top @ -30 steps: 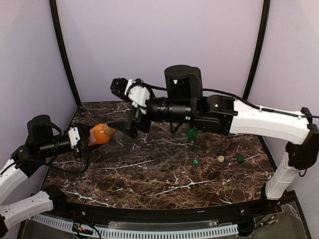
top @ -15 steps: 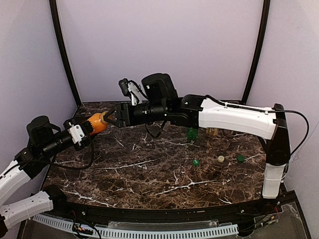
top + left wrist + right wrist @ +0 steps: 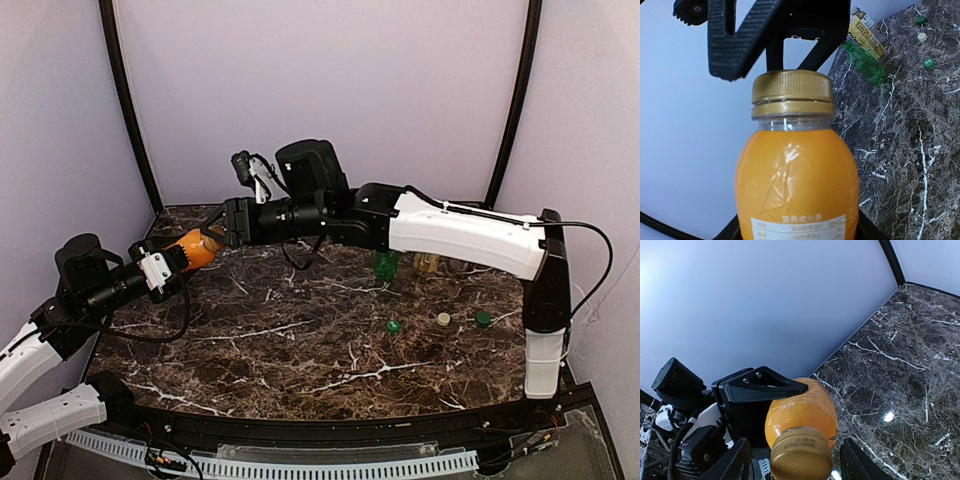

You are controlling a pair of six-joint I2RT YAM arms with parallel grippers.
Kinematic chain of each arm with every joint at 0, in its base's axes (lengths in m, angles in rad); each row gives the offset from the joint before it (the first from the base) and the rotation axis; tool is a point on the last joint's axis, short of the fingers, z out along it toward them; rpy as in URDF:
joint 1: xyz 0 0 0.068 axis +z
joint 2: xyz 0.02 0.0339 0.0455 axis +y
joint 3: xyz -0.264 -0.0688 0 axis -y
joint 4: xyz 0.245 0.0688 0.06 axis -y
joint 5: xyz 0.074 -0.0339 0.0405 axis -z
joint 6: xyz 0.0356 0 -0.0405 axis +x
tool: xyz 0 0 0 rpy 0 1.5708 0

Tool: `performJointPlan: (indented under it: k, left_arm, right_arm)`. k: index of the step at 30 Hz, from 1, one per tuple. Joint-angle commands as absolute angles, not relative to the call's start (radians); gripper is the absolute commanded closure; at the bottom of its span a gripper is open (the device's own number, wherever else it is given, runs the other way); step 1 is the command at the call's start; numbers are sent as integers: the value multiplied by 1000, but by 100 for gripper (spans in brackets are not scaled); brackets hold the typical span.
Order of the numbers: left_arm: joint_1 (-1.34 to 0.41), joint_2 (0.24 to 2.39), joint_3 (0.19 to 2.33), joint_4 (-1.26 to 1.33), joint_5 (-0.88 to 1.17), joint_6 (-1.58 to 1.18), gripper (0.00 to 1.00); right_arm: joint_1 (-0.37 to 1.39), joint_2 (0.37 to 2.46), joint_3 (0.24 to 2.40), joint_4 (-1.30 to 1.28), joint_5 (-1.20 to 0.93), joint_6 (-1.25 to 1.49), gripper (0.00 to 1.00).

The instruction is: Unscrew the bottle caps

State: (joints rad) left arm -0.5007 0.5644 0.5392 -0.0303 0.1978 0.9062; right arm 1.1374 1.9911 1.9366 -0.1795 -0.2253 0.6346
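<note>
Since the left gripper (image 3: 176,262) holds the squat orange bottle (image 3: 797,180) in the air over the table's (image 3: 300,350) left rear corner, clenched around its lower body only, a hard twist on the gold cap (image 3: 792,92) could spin the whole bottle in that grasp instead of loosening the thread. The right gripper (image 3: 216,237) has its fingers spread either side of the cap, not touching it. If they close off-centre they may catch only the rim and slip, or push the neck sideways. The bottle lies well tilted and juice fills it nearly to the neck, so it could spill once opened. Well to the right, the green bottle (image 3: 385,267) and a yellow-labelled bottle (image 3: 428,263) sit near the back, with three loose caps (image 3: 443,319) nearer. None of them blocks the work.
</note>
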Motion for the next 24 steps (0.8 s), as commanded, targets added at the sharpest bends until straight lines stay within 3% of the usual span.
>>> performJointPlan:
  k: [1,7,19,22,24]
  left_arm:
    - [-505,562,530,-5,207,905,82]
    - [-505,564,531,-5,210,904,82]
    - [-505,568,533,28,189,900,82]
    - [-505,568,532,28,189,902,82]
    - [-504,568,530,29,191,901,82]
  right_arm:
    - [1144,2008,1953,-204,-214,633,40]
    - [1144,2007,1942,-207,-222,632,57]
    - [1144,2026,1957,-218,-260,637,56]
    - [1144,2026,1957,-219,-261,635,58]
    - [1143,2028,1960,-219,-264,632,66]
